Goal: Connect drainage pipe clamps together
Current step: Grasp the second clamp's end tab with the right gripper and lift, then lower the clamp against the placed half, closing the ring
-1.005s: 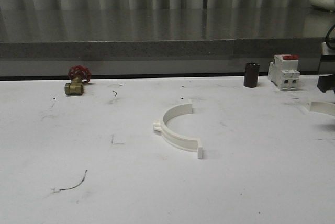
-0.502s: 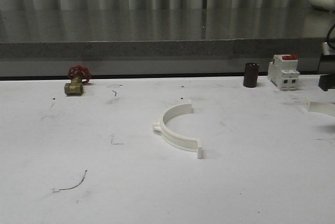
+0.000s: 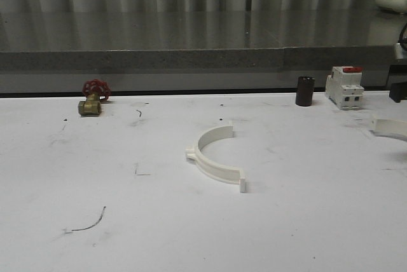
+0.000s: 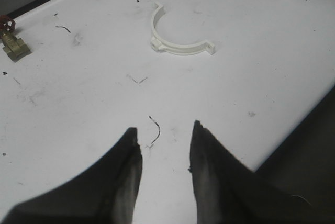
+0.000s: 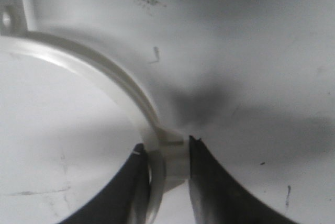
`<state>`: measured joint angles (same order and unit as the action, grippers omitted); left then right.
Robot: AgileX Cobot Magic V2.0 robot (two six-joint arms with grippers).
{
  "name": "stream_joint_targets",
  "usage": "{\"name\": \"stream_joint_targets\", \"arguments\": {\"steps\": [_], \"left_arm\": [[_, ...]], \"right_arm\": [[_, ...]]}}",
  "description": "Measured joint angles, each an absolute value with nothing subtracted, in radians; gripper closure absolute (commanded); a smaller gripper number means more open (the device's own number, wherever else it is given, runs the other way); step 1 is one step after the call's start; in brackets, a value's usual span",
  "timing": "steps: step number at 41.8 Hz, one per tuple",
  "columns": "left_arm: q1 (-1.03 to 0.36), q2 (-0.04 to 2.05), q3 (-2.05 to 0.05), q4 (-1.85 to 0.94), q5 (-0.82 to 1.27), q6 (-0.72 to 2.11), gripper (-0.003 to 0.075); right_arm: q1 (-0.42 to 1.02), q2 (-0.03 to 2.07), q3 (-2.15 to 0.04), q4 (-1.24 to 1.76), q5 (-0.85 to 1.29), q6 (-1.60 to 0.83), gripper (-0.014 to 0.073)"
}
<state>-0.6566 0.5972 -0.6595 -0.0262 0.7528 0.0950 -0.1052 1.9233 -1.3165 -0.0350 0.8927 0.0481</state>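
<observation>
One clamp half lies mid-table. The other, at the far right edge, sits pinched in the right gripper, still resting on the table. Next: carry it left, tabs aligned. The left gripper hangs released.

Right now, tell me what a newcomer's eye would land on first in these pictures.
First the white half-ring clamp lying alone mid-table. Then the right gripper, shut on the second clamp half at the table's far right edge. The left gripper hovers open over bare table, and a brass valve with a red handwheel sits far left at the back.
</observation>
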Motion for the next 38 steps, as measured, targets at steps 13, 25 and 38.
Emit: {"name": "stream_joint_targets", "arguments": {"steps": [13, 25, 38], "left_arm": [[-0.657, 0.597, -0.659, -0.026, 0.753, 0.095, 0.0491], [-0.657, 0.597, -0.659, -0.026, 0.753, 0.095, 0.0491], [-0.657, 0.597, -0.659, -0.026, 0.753, 0.095, 0.0491]], "right_arm": [[-0.078, 1.738, -1.317, 0.029, 0.929, 0.048, 0.0453], [0.088, 1.523, -1.317, 0.074, 1.004, 0.048, 0.0453], [0.268, 1.512, -1.317, 0.052, 1.033, 0.079, 0.0453]]}}
